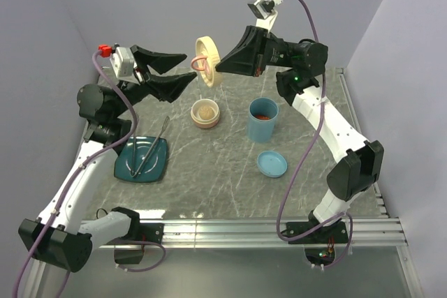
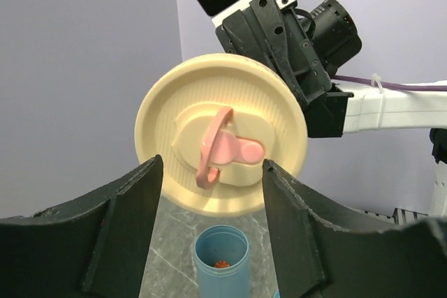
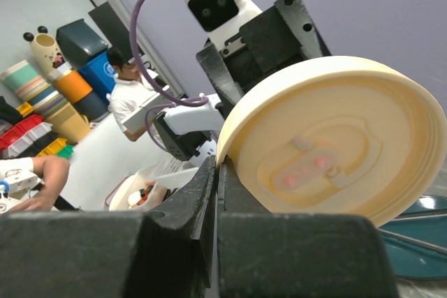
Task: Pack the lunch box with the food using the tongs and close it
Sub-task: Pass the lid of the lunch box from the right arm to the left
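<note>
My right gripper [image 1: 219, 68] is shut on the rim of a round cream lid [image 1: 208, 61], held upright in the air above the table. The lid [image 2: 220, 113] has a pink loop handle [image 2: 213, 146] facing my left gripper [image 1: 189, 66], which is open and level with it, just short of the handle. The lid's underside [image 3: 335, 144] shows on the right side of the right wrist view, with the shut jaws [image 3: 218, 165] on its edge. The tongs [image 1: 154, 146] lie across the teal plate [image 1: 133, 169]. A cream bowl [image 1: 205, 114] holds pale food. A blue cup [image 1: 263, 121] holds an orange piece [image 2: 221, 264].
A blue lid [image 1: 271, 164] lies flat to the right of the middle, in front of the blue cup. Purple walls close in behind and on both sides. The metal rail with the arm bases runs along the near edge.
</note>
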Controlling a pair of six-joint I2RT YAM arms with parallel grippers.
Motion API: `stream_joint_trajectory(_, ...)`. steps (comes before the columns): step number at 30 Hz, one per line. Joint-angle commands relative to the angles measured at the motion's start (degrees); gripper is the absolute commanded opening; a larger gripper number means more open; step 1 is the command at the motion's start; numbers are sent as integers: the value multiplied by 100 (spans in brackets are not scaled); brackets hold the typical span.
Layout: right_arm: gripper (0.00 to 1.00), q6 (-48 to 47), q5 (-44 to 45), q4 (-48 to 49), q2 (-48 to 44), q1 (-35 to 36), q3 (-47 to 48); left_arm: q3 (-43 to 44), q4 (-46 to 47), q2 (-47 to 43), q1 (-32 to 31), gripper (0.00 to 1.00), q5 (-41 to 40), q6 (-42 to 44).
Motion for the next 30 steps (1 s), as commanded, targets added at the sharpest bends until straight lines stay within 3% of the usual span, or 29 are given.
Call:
stream_joint_trajectory(1, 0, 148, 136, 459, -243, 125, -9, 380, 438, 55, 12, 64, 142, -119)
stream_joint_trajectory(19, 0, 508, 294, 846, -146, 204, -61, 249, -1, 170, -348, 42, 125, -93)
stream_joint_trajectory(30, 0, 614, 391, 874, -93, 274, -114, 415, -281, 275, -392, 12, 116, 3)
